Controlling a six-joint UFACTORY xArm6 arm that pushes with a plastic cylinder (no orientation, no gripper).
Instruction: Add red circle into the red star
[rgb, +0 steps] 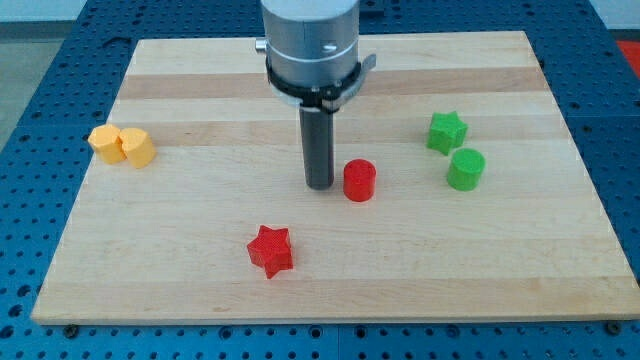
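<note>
Red circle (359, 181) sits just right of my tip (319, 186), which grips nothing; red star (270, 250) lies lower-left, so this side seems wrong for pushing.

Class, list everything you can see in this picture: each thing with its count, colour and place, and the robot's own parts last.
red circle: one, red, near the board's middle, just right of my tip
red star: one, red, lower middle, apart from the circle
green star: one, green, right side
green circle: one, green, just below the green star
yellow blocks: two, yellow-orange, far left, touching; shapes unclear
board: one, pale wood
my tip: one, dark rod, beside the red circle's left edge
</note>
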